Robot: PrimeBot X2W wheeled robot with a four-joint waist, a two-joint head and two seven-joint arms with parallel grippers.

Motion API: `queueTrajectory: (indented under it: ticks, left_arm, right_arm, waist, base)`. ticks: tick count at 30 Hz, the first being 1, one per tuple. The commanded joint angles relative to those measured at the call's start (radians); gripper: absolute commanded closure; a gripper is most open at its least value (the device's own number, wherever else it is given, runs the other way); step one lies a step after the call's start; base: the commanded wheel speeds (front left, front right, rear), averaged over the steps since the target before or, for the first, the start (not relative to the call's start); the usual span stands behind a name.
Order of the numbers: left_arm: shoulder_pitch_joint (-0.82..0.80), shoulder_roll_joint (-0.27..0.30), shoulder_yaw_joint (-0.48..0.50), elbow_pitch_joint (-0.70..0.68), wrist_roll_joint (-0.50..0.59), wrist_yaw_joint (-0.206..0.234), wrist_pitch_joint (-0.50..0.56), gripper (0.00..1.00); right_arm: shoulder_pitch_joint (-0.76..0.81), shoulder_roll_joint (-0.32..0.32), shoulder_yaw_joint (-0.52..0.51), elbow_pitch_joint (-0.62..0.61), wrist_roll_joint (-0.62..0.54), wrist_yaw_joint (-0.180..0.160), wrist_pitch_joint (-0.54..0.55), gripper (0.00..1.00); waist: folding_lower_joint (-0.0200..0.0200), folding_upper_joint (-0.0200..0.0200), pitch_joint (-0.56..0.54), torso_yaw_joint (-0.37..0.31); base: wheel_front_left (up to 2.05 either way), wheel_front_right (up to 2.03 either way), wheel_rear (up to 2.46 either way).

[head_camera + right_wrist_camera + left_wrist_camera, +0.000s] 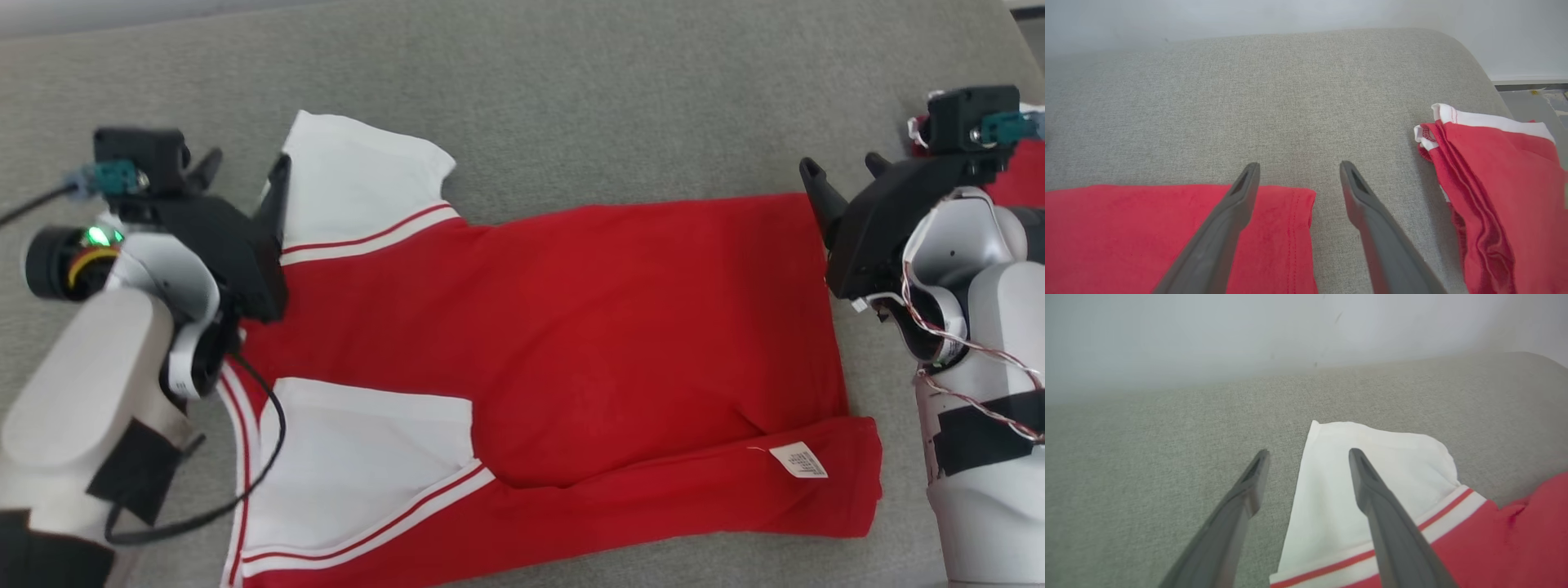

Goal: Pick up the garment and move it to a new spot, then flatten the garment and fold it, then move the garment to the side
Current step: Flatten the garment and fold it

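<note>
1. A grey woven upholstered surface (571, 98) spreads across the head view and carries everything.
2. The red short-sleeved shirt with white sleeves and red-striped trim (612, 327) lies spread in the middle of it. Its long axis runs left to right, sleeve end toward the robot's left and hem toward its right. The near long edge looks turned over onto the body.
3. A second, folded red-and-white garment (1502, 183) sits well apart, past the right arm at the surface's far right.
4. The left gripper (245, 167), jaws wide and holding nothing, straddles the outer edge of the far white sleeve (1372, 465): one finger over white cloth, the other over bare grey.
5. The right gripper (841, 167), likewise spread and empty, straddles the far hem corner, one finger over red cloth and one over grey.
6. A small white printed label (804, 460) shows on the turned-over near edge.
7. Judgement: each arm is nearest its own end of the far long edge, so the next fold likely calls for both to grasp there and draw it toward the robot.
</note>
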Motion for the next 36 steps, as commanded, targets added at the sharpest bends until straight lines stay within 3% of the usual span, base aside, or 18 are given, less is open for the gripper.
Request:
queueTrajectory:
  ticks: [1,9,18,24,26,27,28,29,36]
  left_arm:
    - [-0.031,0.005,-0.002,0.013,0.006,-0.001,0.007,0.0]
    - [-0.14,0.014,-0.014,0.089,0.021,-0.016,0.055,0.0]
    - [-0.195,0.046,-0.042,0.16,0.054,-0.001,0.097,0.0]
    - [-0.206,0.055,-0.059,0.179,0.043,-0.022,0.155,0.0]
    - [-0.203,0.046,-0.064,0.178,0.023,-0.037,0.19,0.1]
    - [-0.201,0.043,-0.069,0.178,0.017,-0.045,0.214,0.55]
    - [-0.199,0.043,-0.071,0.175,0.014,-0.049,0.23,0.81]
    - [-0.198,0.044,-0.072,0.169,0.011,-0.051,0.24,1.0]
    - [-0.208,0.082,-0.07,0.118,0.013,-0.034,0.276,1.0]
  right_arm:
    - [-0.015,-0.004,0.008,0.004,0.004,-0.003,0.001,0.0]
    - [-0.046,-0.009,0.047,-0.005,0.025,-0.003,0.003,0.0]
    - [-0.054,-0.003,0.079,-0.024,0.045,-0.003,-0.004,0.0]
    - [-0.069,-0.037,0.112,-0.038,0.054,-0.003,0.031,0.0]
    - [-0.076,-0.053,0.115,-0.04,0.053,-0.003,0.055,0.0]
    - [-0.078,-0.061,0.116,-0.043,0.053,-0.003,0.067,0.0]
    - [-0.079,-0.068,0.117,-0.047,0.056,-0.003,0.079,0.0]
    - [-0.08,-0.072,0.118,-0.053,0.058,-0.003,0.089,0.0]
    - [-0.072,-0.104,0.134,-0.104,0.099,-0.003,0.156,0.0]
  waist:
    - [-0.0002,-0.0002,0.035,-0.037]
    - [-0.0002,-0.0002,0.091,-0.081]
    - [-0.0002,-0.0002,0.134,-0.098]
    - [-0.0002,-0.0002,0.156,-0.096]
    - [-0.0002,-0.0002,0.164,-0.093]
    - [-0.0002,-0.0002,0.167,-0.091]
    - [-0.0002,-0.0002,0.171,-0.09]
    - [-0.0002,-0.0002,0.174,-0.088]
    - [-0.0002,-0.0002,0.191,-0.082]
  base:
    - [0.0,0.0,0.0]
    - [0.0,0.0,0.0]
    - [0.0,0.0,0.0]
    - [0.0,0.0,0.0]
    - [0.0,0.0,0.0]
    - [0.0,0.0,0.0]
    - [0.0,0.0,0.0]
    - [0.0,0.0,0.0]
    - [0.0,0.0,0.0]
